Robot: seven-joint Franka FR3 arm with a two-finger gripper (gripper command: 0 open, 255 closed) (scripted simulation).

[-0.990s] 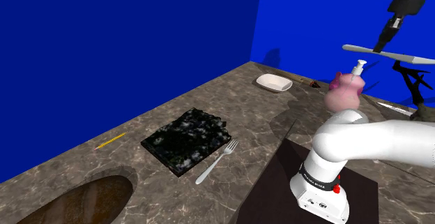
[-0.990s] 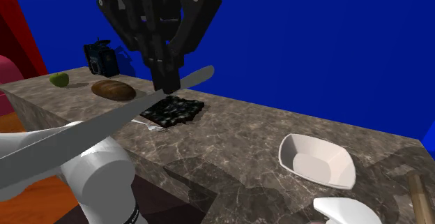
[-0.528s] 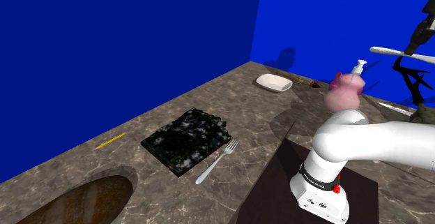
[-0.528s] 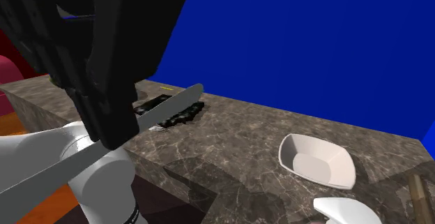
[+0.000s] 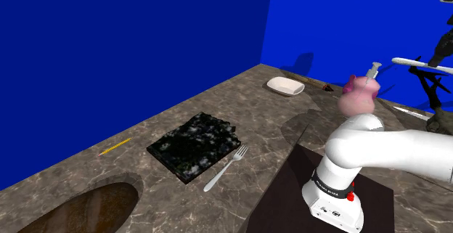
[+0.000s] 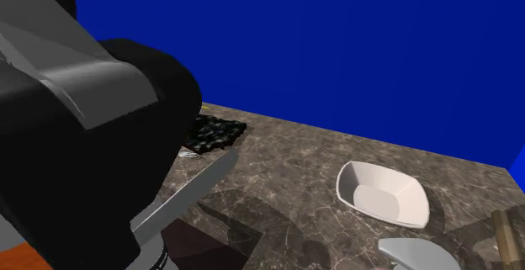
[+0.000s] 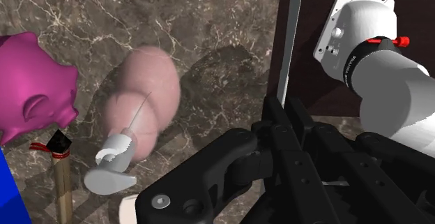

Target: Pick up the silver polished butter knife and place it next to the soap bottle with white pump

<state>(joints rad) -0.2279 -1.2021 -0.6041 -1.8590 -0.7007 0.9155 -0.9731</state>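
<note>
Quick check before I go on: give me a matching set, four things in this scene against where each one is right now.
Things:
1. butter knife
2. fork
3. white dish
4. soap bottle

Places:
A. beside the magenta piggy bank
B. clasped between the fingers, up off the counter
C. alongside the dark speckled slab
D. near the counter's far corner, by the blue wall

Pairs: 1-B, 2-C, 3-D, 4-A

Pink soap btl [image 7: 143,97], brown-marbled counter [image 5: 218,97].
</note>
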